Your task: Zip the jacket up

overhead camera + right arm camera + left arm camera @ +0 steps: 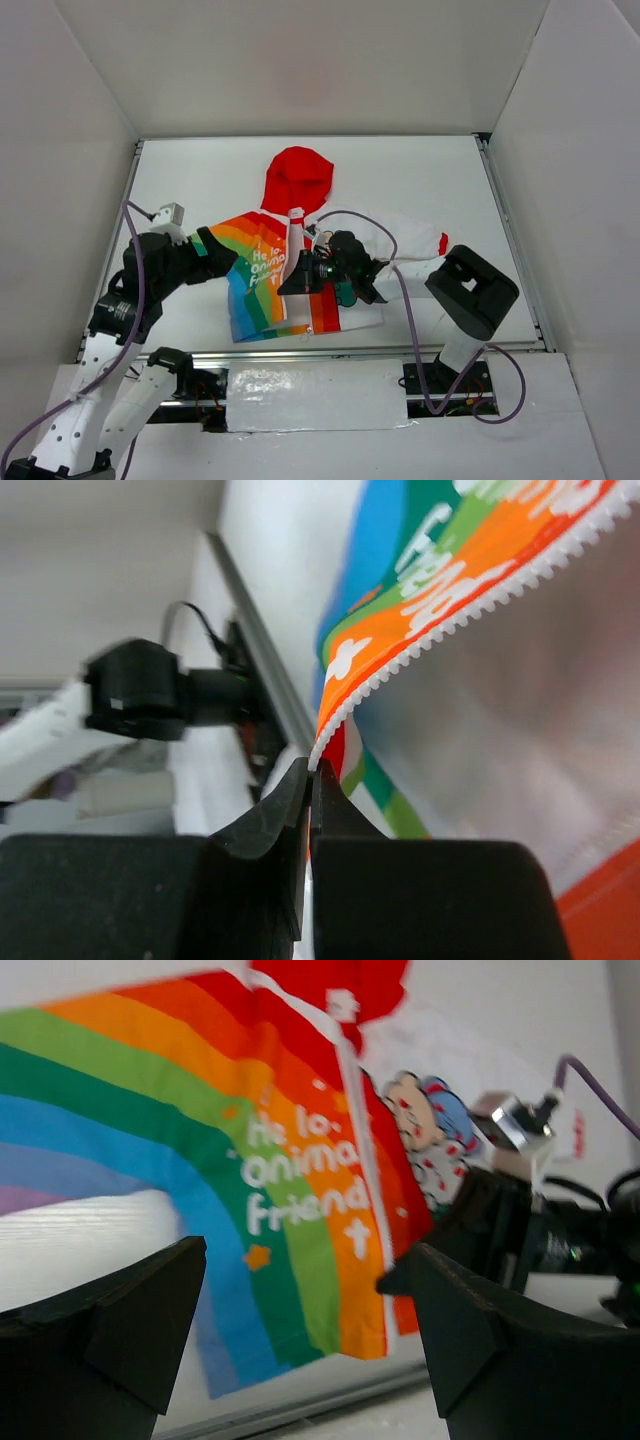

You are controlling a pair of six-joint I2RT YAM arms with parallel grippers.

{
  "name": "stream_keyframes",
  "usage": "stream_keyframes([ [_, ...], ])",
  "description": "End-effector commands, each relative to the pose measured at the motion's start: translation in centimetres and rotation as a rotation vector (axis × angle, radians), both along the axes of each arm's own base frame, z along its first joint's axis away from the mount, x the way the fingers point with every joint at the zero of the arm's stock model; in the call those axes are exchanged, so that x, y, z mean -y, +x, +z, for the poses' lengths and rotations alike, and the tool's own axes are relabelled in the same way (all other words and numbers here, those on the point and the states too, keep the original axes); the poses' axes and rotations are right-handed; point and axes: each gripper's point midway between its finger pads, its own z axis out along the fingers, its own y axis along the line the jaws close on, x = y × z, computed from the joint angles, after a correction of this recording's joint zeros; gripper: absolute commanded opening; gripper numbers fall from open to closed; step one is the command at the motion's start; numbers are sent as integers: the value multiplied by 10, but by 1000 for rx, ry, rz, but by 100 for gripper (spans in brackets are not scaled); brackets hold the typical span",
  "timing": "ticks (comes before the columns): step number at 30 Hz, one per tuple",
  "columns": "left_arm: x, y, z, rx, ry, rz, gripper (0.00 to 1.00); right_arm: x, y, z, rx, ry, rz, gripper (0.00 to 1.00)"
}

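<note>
Your right gripper point(312, 770) has its black, matte fingers point(270, 830) pressed together on the bottom end of the white zipper tape point(470, 610). The tape's small moulded teeth run up and away along the orange stripe. Your left gripper point(295, 1265) holds its wedge-shaped fingers point(130, 1330) wide apart, with nothing between them. It hovers above the rainbow sleeve, without touching the cloth.

The jacket point(262, 265) lies spread on the white surface point(420, 180), its zipper edge lifted by your right gripper, with its red hood point(298, 175) pointing at the far wall. The rainbow half, smooth cloth with white lettering, is on your left arm's side; the white half lies under your right arm.

The hem lies just beside the metal rail point(330, 352) at the near edge. Bare surface shows beyond the hood and past both sleeves, out to the plain walls point(560, 100).
</note>
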Motion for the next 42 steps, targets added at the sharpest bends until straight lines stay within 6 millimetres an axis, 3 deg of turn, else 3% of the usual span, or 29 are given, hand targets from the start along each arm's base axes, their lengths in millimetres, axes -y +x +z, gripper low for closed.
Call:
stream_keyframes([
  [1,61,-23,6,-30,-312,-239,95,-6,6,53,1,188,-36,0],
  [6,90,-53,-38,-156,-478,-383,95,-14,9,79,-19,291,-22,0],
  [9,106,-64,-37,-150,-573,-474,91,-16,5,83,-41,324,8,0],
  [16,113,-77,-70,-190,-600,-496,83,-15,-9,88,-44,388,74,0],
  [20,118,-77,-75,-180,-624,-513,78,-12,-11,84,-35,372,83,0],
  [32,122,-70,-68,-147,-622,-528,52,-11,-11,73,-27,321,74,0],
  [42,124,-75,-74,-162,-640,-543,58,-14,-6,68,-31,317,61,0],
])
